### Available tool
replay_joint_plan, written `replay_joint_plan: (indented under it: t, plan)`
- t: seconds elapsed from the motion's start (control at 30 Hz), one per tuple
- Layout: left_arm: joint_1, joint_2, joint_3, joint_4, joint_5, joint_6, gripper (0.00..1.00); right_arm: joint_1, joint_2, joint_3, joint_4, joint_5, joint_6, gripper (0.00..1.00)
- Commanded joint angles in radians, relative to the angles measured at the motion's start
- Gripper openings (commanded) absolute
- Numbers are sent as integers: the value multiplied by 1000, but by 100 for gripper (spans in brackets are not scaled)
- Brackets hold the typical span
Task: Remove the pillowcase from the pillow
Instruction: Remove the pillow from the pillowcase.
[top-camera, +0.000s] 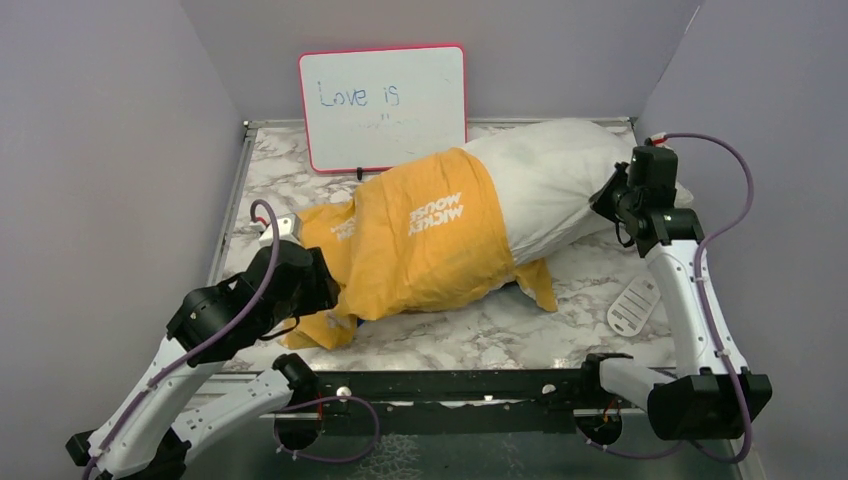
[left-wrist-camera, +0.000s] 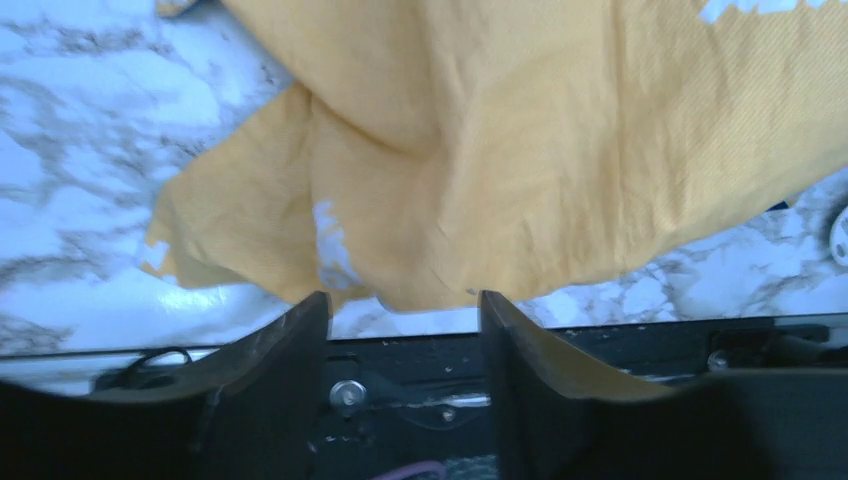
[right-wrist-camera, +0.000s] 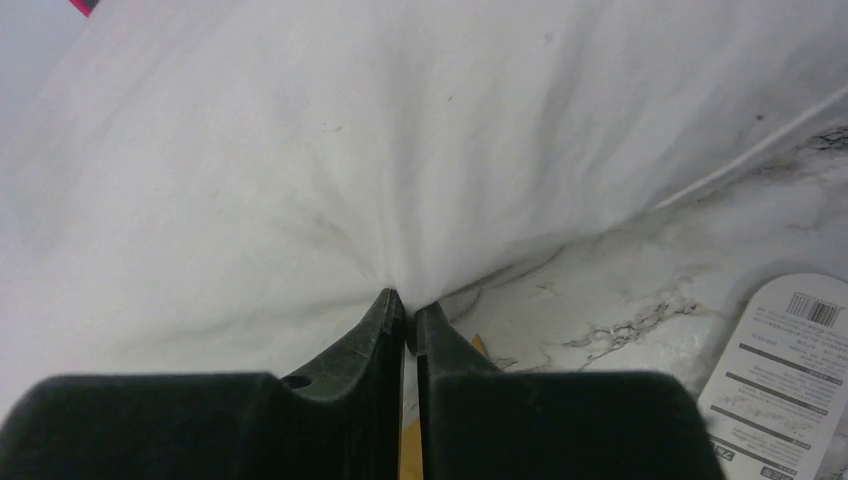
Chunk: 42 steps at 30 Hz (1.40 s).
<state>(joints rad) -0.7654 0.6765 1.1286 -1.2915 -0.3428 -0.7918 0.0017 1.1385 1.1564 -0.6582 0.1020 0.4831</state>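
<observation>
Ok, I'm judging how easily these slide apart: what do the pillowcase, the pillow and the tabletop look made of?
Pillowcase: matte woven cloth, perhaps cotton; fine weave and soft folds show in the left wrist view. Pillow: smooth white fabric over soft filling, judging by its puckers and bulge. Tabletop: marble-patterned, glossy with glare; stone or laminate, cannot tell.

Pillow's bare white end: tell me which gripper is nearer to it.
Right. The right gripper is shut on the pillow at that bare end. The left gripper hangs open at the opposite end, just short of the pillowcase, apart from the white.
</observation>
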Motion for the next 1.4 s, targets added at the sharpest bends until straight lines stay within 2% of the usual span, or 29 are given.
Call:
replay_joint_plan:
  t: [0.0,0.13,0.27,0.37,0.43,0.5,0.6,0.67,0.73,0.9,1.0,1.1,1.2,1.27,1.37]
  plan:
    - [5,52,82,44,-54,63,74,-26,-78,33,65,22,-76,17]
    - [5,123,95,128,-53,111,83,-26,-131,40,20,-27,-90,32]
    - [5,246,127,171,-37,179,88,-26,-168,49,39,-214,-107,59]
    - [6,326,125,204,-79,214,97,-26,-153,70,61,-391,-110,70]
    - [32,353,91,274,-81,253,99,-25,-126,76,83,-520,-94,73]
    - [123,378,59,353,-2,302,99,-25,-94,73,110,-628,-73,74]
    - [368,396,-1,462,242,375,99,-14,-23,87,115,-704,-75,74]
    - [499,391,-47,525,352,388,99,-2,32,118,86,-691,-107,74]
    - [575,387,-84,583,441,378,99,47,88,157,56,-660,-134,74]
    - [664,446,-177,730,627,348,99,150,223,285,-35,-425,-204,74]
    - [681,468,-219,761,532,306,99,162,269,300,-49,-322,-230,76]
    - [735,441,-279,773,313,212,99,165,303,296,-75,-291,-244,76]
    - [787,399,-336,786,180,161,99,168,319,271,-82,-281,-247,76]
    - [789,406,-368,802,159,137,99,170,317,249,-67,-271,-242,76]
    - [788,457,-424,861,263,135,99,169,317,222,-39,-281,-235,76]
